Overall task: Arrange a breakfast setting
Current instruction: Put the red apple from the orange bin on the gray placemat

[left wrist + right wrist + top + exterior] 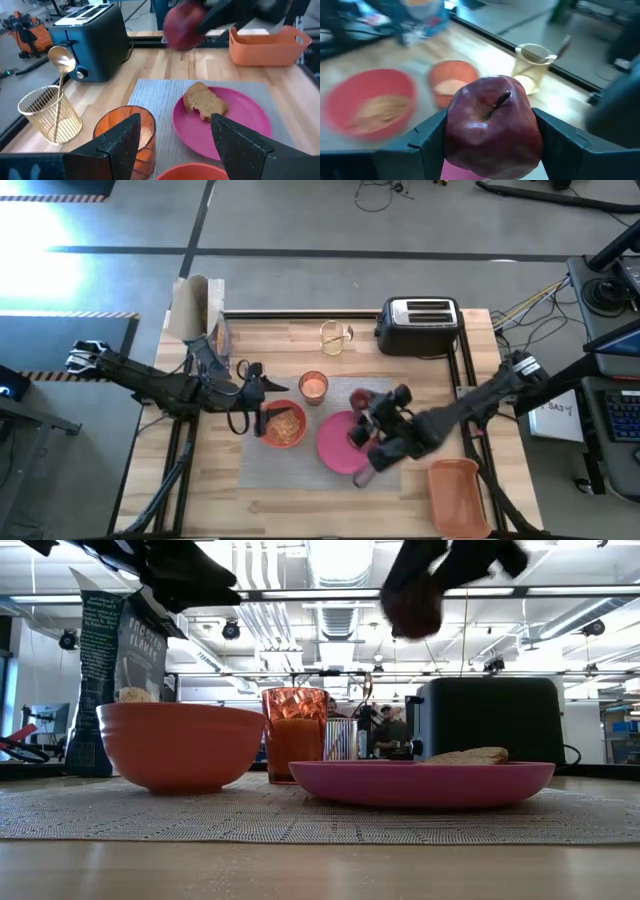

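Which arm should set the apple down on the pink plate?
Right. Its gripper already holds the apple above the pink plate; the left gripper hangs empty over the bowl.

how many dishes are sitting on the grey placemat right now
2: the orange-red bowl on the mat's left end, below the left gripper, and the pink plate near the middle, with toast on it.

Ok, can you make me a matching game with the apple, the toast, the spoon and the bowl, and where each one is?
Things:
1. apple
2. toast
3. spoon
4. bowl

Places:
A. on the pink plate
B. in the wire cup
C. held in the right gripper
D. on the grey placemat, holding cereal

Pairs: 1-C, 2-A, 3-B, 4-D
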